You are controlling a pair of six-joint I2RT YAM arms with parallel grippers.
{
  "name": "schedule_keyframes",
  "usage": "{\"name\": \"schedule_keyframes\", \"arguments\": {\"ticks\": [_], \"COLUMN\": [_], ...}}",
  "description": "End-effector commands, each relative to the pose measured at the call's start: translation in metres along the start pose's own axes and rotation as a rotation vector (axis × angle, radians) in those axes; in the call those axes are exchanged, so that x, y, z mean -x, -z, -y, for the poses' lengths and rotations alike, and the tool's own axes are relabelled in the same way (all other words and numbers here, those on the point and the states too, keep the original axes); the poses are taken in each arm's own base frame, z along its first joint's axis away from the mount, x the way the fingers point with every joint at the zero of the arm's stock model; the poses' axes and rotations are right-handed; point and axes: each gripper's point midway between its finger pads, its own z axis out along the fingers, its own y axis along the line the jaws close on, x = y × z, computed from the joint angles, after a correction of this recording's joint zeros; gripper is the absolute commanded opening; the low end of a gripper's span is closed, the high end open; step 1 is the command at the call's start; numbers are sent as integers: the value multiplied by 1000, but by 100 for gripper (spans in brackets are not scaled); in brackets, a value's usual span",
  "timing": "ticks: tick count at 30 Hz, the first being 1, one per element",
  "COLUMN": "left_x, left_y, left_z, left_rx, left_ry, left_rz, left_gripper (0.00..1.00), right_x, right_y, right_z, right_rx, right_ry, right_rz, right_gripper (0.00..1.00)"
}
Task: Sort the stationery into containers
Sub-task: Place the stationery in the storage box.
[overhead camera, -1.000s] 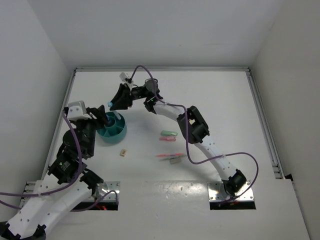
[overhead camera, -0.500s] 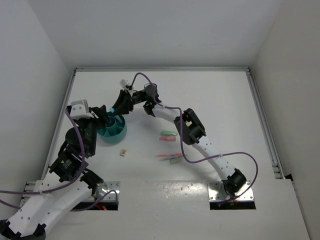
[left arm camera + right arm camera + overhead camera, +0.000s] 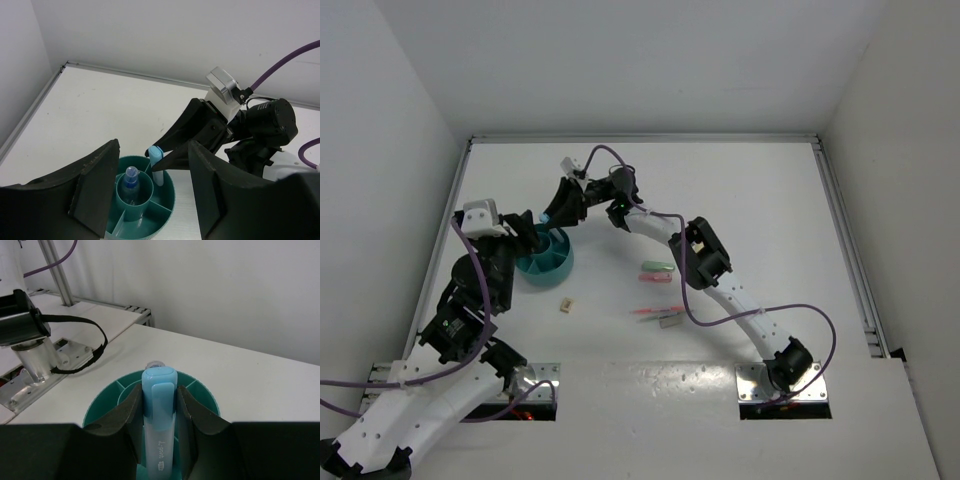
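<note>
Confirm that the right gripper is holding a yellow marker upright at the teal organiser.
One detail is wrong: the marker clamped in the right gripper is light blue, not yellow, as the right wrist view shows. The rest holds: it is held upright at the teal organiser.

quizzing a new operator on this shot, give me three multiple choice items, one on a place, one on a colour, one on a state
1. Where is the light-blue marker? A lying loose, untouched; B dropped off the near edge; C in the right tool.
2. What colour is the organiser? A teal; B red; C yellow.
3. The right tool is: A open and empty; B shut on the marker; C out of view.
Answers: 1 C, its fingers flank the marker above the organiser; 2 A, the rim is teal; 3 B, both fingers press the marker's sides.
</note>
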Motion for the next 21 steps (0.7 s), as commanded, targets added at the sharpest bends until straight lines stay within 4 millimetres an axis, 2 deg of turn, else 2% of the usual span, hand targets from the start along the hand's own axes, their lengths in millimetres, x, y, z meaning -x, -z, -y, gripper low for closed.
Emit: {"name": "schedule_keyframes", "arguments": {"ticks": [1,7,10,11,14,16,21], "left_x": [13,13,13,13,11,11,11], "left_y": [-1,-1,-1,-1,-2,-2,-2], "left_z": [0,-1,-1,-1,-1,-1,-1], "left_rx": [0,9,9,9,10,10,10], "left_ry": [13,13,13,13,8,8,8], "left_rz": [29,31,31,31,24,24,24], "left_gripper": [62,62,62,62,63,63,63], "right_x": [6,-4,-4,-4,-7,-7,-8], "right_y": [2,3,3,3,9,9,9], "right_z": [0,-1,-1,-1,2,2,3], "right_rx": [20,24,24,24,12,12,11], "right_ry": [138,119,119,119,112,121,112], "right_rz": [15,5,5,5,1,1,-1], "right_gripper": [21,24,29,33,36,43,44]}}
